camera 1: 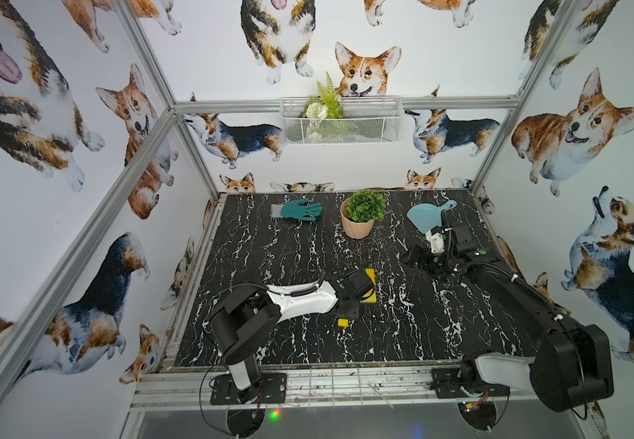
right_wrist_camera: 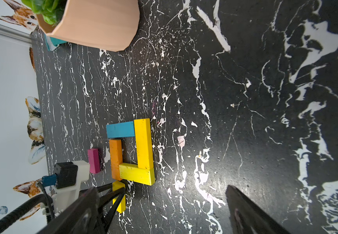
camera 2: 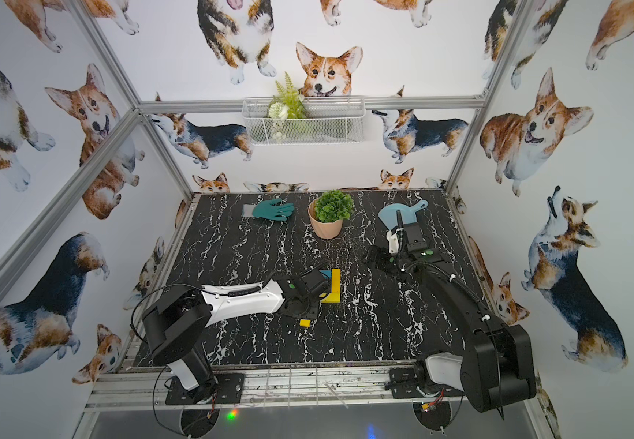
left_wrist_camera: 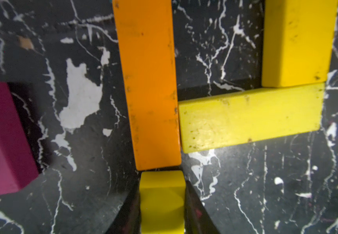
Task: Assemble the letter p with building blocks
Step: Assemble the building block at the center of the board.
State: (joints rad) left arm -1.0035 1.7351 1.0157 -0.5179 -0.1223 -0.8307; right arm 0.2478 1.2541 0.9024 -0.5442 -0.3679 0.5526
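In the right wrist view the building blocks form a square loop on the table: a teal block (right_wrist_camera: 120,129), a long yellow block (right_wrist_camera: 143,143), a second yellow block (right_wrist_camera: 136,173) and an orange block (right_wrist_camera: 115,158). A pink block (right_wrist_camera: 93,161) lies loose beside the orange one. My left gripper (left_wrist_camera: 162,188) is shut on a third yellow block (left_wrist_camera: 161,202), whose end almost touches the near end of the orange block (left_wrist_camera: 150,81). In a top view that gripper (camera 2: 304,309) hides most of the loop. My right gripper (camera 1: 412,256) hovers open and empty, off to the right.
A potted plant (camera 1: 357,224) stands at the back middle of the black marble table (camera 1: 403,334). A teal glove (camera 1: 300,209) lies at the back left and a light-blue dustpan (camera 1: 424,214) at the back right, behind the right arm.
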